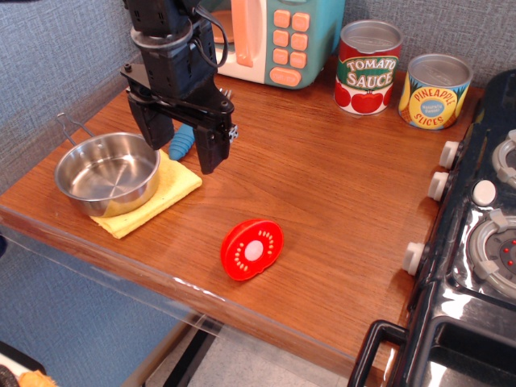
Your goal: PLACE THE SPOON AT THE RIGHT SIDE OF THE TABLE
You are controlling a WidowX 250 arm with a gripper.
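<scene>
1. Closest to me, a red tomato-slice toy [252,248] stands on its edge on the brown wooden table [322,185], near the front edge.
2. Left of it, a steel bowl [107,172] sits on a yellow cloth [165,193].
3. Above the cloth's far corner hangs the black gripper [184,143], fingers spread wide and empty.
4. Between those fingers the spoon [182,141] shows its ribbed blue handle, lying on the table's left side.
5. Tomato sauce [368,67] and pineapple [435,90] cans stand at the back, near the black toy stove [476,242].

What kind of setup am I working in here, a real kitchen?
Probably a toy kitchen mock-up: a black toy stove beside the wooden table, a pastel toy microwave, and play tomato sauce and pineapple cans.
</scene>
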